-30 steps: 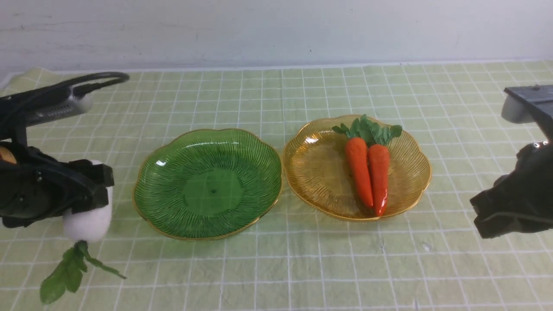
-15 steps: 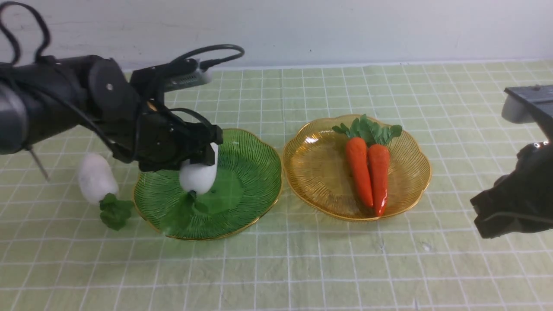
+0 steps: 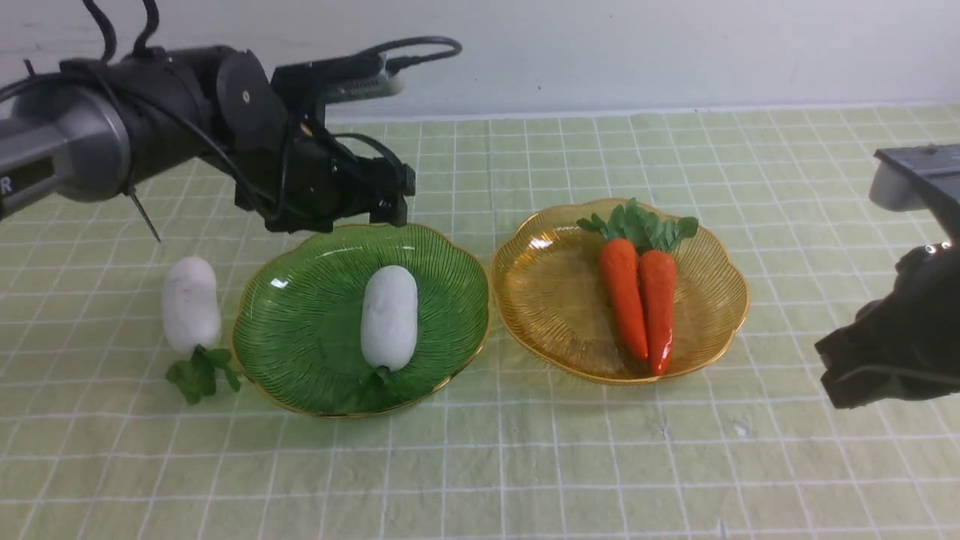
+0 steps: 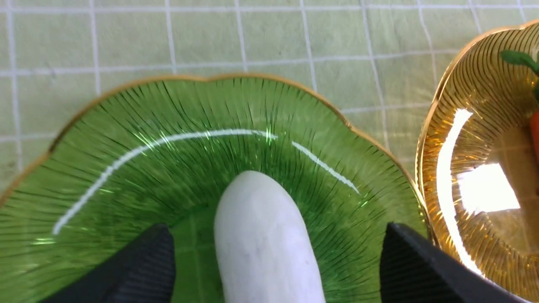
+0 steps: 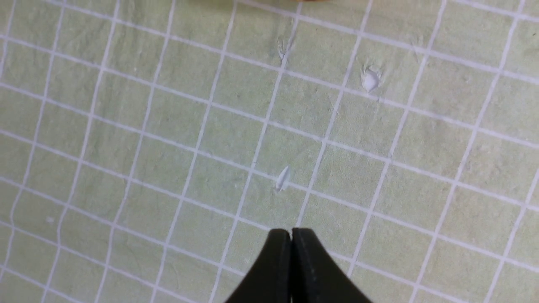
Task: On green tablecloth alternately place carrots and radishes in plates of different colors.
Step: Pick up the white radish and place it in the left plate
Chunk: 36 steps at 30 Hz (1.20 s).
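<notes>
**Front view.** You have the green tablecloth [image 3: 525, 465] spread wide, with thin white grid lines and faint wrinkles. Two ribbed, translucent plates with scalloped gold rims sit side by side on it, almost touching: the green plate [image 3: 315, 315] on the left and the amber plate [image 3: 555, 300] on the right. The first radish [image 3: 388, 315], plump, matte and white, lies in the green plate with its leaves toward the near rim. The second radish [image 3: 191, 304] lies on the cloth just beside that plate's left rim. The carrots [image 3: 624, 296], glossy and tapered, lie together in the amber plate, leafy tops pointing away from you. Your left gripper [image 3: 390, 206] hovers over the green plate's far rim. Your right gripper [image 3: 844, 371] hangs at the right edge, well apart from both plates; from here you cannot tell how its jaws stand.

**Left wrist view.** This one settles the left claw. Its black fingers [image 4: 143, 269] are spread wide on either side of the first radish, touching nothing.

**Right wrist view.** Here the two black fingers [image 5: 278, 269] are pressed together over bare cloth, pinching nothing. Small white nicks [image 5: 370, 80] in the fabric show from this camera too.
</notes>
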### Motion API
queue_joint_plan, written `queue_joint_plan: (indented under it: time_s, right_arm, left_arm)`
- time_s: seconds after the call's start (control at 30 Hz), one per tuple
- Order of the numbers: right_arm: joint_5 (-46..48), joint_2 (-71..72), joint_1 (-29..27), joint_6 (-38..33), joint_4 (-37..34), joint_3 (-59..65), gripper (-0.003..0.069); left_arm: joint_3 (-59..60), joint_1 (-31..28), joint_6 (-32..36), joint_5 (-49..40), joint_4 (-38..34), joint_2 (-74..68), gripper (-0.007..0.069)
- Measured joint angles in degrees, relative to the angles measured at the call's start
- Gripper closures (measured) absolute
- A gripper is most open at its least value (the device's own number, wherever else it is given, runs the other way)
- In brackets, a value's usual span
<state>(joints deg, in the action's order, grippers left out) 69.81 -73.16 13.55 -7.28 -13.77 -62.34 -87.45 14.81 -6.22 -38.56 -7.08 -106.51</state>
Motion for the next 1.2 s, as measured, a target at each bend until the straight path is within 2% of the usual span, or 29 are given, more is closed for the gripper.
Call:
queue_joint_plan:
  time_s: [0.13,0.17,0.2,0.3,0.43,0.8,0.9,0.93,0.97,1.03,1.2]
  right_arm:
    - [-0.24,0.00,0.00,-0.18,0.00,0.00,0.0671]
    - [-0.29,0.00,0.00,-0.20,0.00,0.00,0.0671]
    - [-0.29,0.00,0.00,-0.20,0.00,0.00,0.0671]
    - [-0.41,0.00,0.00,-0.27,0.00,0.00,0.0671]
    - [-0.68,0.00,0.00,-0.27,0.00,0.00,0.0671]
    - [-1.60,0.00,0.00,-0.45,0.00,0.02,0.0671]
    - [-1.75,0.00,0.00,-0.45,0.00,0.02,0.0671]
    - [-1.80,0.00,0.00,-0.45,0.00,0.02,0.0671]
    - [-1.80,0.00,0.00,-0.45,0.00,0.02,0.0671]
    - [-1.84,0.00,0.00,-0.45,0.00,0.02,0.0671]
    - [-2.07,0.00,0.00,-0.45,0.00,0.02,0.0671]
  left_arm:
    - [-3.65,-1.33,-2.29,-6.47,7.59,0.65,0.0031]
    - [-4.22,-2.96,-6.27,-10.25,13.13,0.77,0.0031]
    - [-4.27,-3.21,-7.38,-10.64,13.69,0.77,0.0031]
    - [-4.30,-8.28,-17.75,-15.34,21.11,-0.59,0.0038]
    - [-4.30,-12.87,-23.22,-15.28,22.76,-3.46,0.0050]
    - [-4.30,-15.58,-24.63,-11.51,22.72,-12.50,0.0057]
    - [-4.30,-15.62,-24.68,-11.65,22.68,-13.81,0.0098]
    - [-4.30,-15.62,-24.68,-11.83,22.68,-13.94,0.0120]
    - [-4.30,-15.62,-24.68,-12.45,22.68,-14.02,0.0180]
    - [-4.34,-15.62,-24.63,-12.74,22.68,-14.02,0.0212]
    - [-5.83,-15.65,-20.14,-19.26,22.59,-13.45,0.0216]
